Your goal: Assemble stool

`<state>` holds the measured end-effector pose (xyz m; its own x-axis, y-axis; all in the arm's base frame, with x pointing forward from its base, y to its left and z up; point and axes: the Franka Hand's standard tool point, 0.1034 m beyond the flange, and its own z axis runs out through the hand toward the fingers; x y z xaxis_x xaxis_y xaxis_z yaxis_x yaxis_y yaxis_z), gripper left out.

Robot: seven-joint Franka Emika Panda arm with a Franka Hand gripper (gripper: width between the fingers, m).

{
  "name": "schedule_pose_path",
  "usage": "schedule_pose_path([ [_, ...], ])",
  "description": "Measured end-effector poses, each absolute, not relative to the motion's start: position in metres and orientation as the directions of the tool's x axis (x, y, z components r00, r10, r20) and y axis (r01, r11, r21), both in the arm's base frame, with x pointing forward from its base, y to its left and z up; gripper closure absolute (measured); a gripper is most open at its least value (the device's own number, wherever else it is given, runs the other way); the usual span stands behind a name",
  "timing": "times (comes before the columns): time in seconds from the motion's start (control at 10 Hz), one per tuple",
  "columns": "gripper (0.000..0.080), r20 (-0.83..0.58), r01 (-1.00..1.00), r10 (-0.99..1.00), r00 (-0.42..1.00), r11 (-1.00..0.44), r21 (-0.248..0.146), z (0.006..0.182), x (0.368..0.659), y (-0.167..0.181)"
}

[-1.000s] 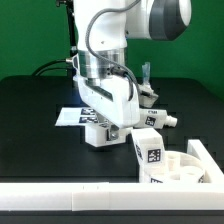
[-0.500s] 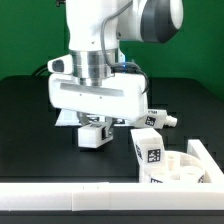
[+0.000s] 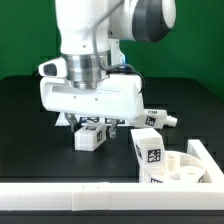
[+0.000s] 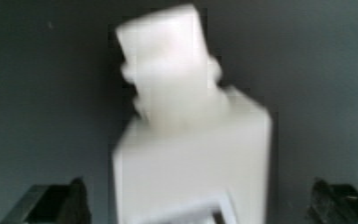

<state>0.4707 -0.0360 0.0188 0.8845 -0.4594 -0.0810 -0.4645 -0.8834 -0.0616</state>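
Note:
A white blocky stool leg [image 3: 88,138] with a tag lies on the black table under my hand. In the wrist view it [image 4: 185,140] is a blurred white block between my fingers. My gripper [image 3: 92,127] [image 4: 202,205] is open, with one dark finger on each side of the leg and a gap to each. The round white seat [image 3: 188,168] rests at the exterior view's lower right. A second leg [image 3: 150,150] with a tag stands at its rim. A third leg [image 3: 160,118] lies behind it.
The marker board [image 3: 64,118] shows partly behind my hand. A long white edge bar [image 3: 60,200] runs along the table's front. The arm's body hides the table behind the leg.
My hand has turned about its axis and shifted toward the exterior view's left. It now sits square over the lying leg.

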Motion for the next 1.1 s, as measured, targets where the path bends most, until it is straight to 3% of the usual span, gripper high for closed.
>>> schedule_pose_path([
  [0.3,0.0151,-0.353,-0.485,-0.424,0.834,-0.868,-0.104,0.038,0.490,-0.041],
  [0.5,0.0151,-0.488,-0.496,-0.389,0.781,-0.862,-0.107,0.037,0.483,-0.042],
  [0.8,0.0151,-0.669,-0.467,-0.245,0.701,-0.867,-0.172,0.029,0.488,-0.054],
  [1.1,0.0151,-0.789,-0.497,-0.186,0.585,-0.852,-0.168,0.026,0.481,-0.057],
])
